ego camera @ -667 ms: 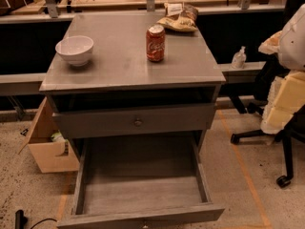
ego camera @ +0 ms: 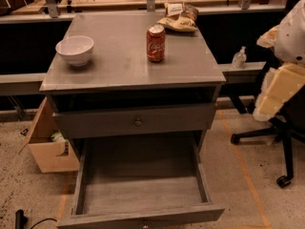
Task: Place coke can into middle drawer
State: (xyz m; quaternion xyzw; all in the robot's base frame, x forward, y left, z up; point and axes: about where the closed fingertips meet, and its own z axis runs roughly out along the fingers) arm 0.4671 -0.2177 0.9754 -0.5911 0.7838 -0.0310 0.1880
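The coke can, red with white script and a silver top, stands upright on the grey cabinet top, right of centre. The middle drawer is pulled out wide below, a deep grey tray with a bare floor and nothing in it. My gripper is in view. It shows white and cream at the right edge, well apart from the can.
A white bowl sits at the left of the top. A tan snack bag lies behind the can. A closed drawer front with a round knob is above the open drawer. A cardboard box stands left, an office chair base right.
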